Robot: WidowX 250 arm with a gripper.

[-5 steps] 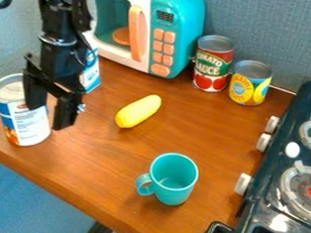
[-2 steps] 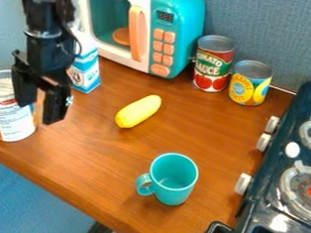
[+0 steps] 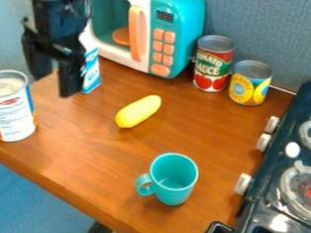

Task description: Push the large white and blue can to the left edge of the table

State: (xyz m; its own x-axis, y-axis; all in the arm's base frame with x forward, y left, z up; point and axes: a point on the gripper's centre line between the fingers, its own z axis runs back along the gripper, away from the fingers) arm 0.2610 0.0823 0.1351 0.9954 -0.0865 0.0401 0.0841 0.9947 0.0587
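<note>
The black gripper (image 3: 53, 85) hangs in the upper left, open, its two fingers apart with nothing seen held between them. Left of it and lower down, a large white and blue can (image 3: 14, 119) stands upright near the wooden counter's left edge, apart from the fingers. Partly hidden behind the gripper is a blue and white carton (image 3: 92, 74). A yellow corn-like toy (image 3: 138, 111) lies mid-counter, to the gripper's right. Nearer the front stands a teal mug (image 3: 172, 180), its handle facing left.
A teal and white toy microwave (image 3: 178, 40) stands at the back. Right of it are a red and green tomato can (image 3: 213, 65) and a shorter yellow can (image 3: 250, 84). A dark toy stove (image 3: 265, 204) lines the right side; the wooden counter (image 3: 96, 159) ends at a front-left edge.
The large can shifted left between the two earlier frames and has since stayed put. The gripper first went left with it, then rose and moved right, away from the can.
</note>
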